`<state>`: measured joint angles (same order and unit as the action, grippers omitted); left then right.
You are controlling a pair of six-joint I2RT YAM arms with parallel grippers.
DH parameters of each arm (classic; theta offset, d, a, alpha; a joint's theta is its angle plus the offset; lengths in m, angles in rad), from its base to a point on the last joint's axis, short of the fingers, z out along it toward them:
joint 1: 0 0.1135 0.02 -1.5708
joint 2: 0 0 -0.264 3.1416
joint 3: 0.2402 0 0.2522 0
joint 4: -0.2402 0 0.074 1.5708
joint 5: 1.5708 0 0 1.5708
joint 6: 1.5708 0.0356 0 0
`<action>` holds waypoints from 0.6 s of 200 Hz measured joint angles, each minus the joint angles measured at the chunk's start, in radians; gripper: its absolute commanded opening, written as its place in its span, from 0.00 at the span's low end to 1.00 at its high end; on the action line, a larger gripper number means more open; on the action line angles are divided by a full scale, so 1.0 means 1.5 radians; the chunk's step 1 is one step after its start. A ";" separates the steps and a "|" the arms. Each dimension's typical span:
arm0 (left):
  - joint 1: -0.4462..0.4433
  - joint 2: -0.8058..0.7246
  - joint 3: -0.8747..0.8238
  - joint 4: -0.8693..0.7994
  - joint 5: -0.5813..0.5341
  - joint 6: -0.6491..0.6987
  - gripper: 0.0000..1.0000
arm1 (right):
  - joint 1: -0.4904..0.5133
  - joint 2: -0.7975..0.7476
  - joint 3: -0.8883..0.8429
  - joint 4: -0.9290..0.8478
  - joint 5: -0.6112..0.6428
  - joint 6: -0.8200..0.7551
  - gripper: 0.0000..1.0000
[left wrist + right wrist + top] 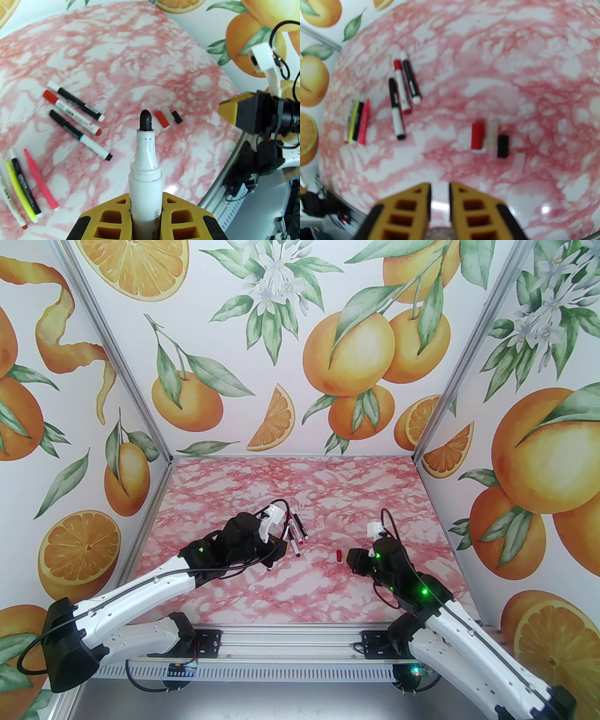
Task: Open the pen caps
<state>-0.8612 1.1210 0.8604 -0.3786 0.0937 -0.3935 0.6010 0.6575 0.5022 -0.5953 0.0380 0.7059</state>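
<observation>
My left gripper (145, 194) is shut on a white marker (145, 168) whose black tip is bare and points away from the camera. My right gripper (440, 185) is shut low over the table, with a pale round cap (440, 232) partly visible deep between its fingers. Loose pen caps lie in a row ahead of it: a red one (477, 136), a pale one (492, 136), a black one (503, 146) and another pale one (519, 164). The red cap (339, 556) lies just left of the right gripper (350, 559) in the top view.
Three capped pens (77, 117) lie side by side left of centre, also seen as pens (295, 533) beside the left wrist. Several slim markers (28, 187), yellow, pink, black and white, lie further left. Printed walls enclose the marble table (300, 483).
</observation>
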 measured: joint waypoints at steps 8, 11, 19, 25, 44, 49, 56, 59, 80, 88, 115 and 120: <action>0.001 -0.001 -0.003 -0.005 -0.008 0.000 0.01 | 0.016 0.004 -0.010 -0.001 0.006 0.003 0.13; 0.001 -0.001 -0.004 -0.006 -0.011 -0.001 0.01 | 0.022 0.007 -0.013 -0.001 0.009 0.004 0.13; 0.001 -0.001 -0.006 -0.009 -0.020 -0.001 0.01 | 0.038 0.014 -0.021 -0.002 0.014 0.007 0.13; 0.001 -0.002 -0.009 -0.010 -0.030 -0.003 0.01 | 0.050 0.021 -0.026 -0.002 0.020 0.009 0.13; 0.002 -0.003 -0.020 -0.010 -0.052 -0.013 0.01 | 0.093 0.049 -0.041 0.000 0.043 0.023 0.13; 0.002 -0.004 -0.023 -0.009 -0.055 -0.015 0.01 | 0.104 0.057 -0.044 0.001 0.050 0.027 0.14; 0.003 -0.004 -0.027 -0.010 -0.058 -0.016 0.01 | 0.119 0.069 -0.049 0.003 0.059 0.034 0.14; 0.004 -0.004 -0.028 -0.010 -0.061 -0.017 0.01 | 0.125 0.072 -0.050 0.005 0.064 0.037 0.14; 0.007 -0.002 -0.027 -0.009 -0.064 -0.017 0.01 | 0.155 0.107 -0.058 0.018 0.090 0.056 0.14; 0.007 0.002 -0.026 -0.009 -0.063 -0.015 0.01 | 0.161 0.122 -0.061 0.026 0.097 0.063 0.14; 0.007 0.023 -0.026 -0.007 -0.062 -0.015 0.02 | 0.175 0.181 -0.065 0.061 0.121 0.084 0.15; 0.007 0.024 -0.026 -0.006 -0.062 -0.016 0.02 | 0.177 0.192 -0.065 0.066 0.126 0.086 0.15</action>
<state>-0.8509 1.1576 0.8215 -0.3878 0.0002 -0.4168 0.8665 0.9451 0.4046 -0.4957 0.2268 0.8356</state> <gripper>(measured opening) 0.158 0.179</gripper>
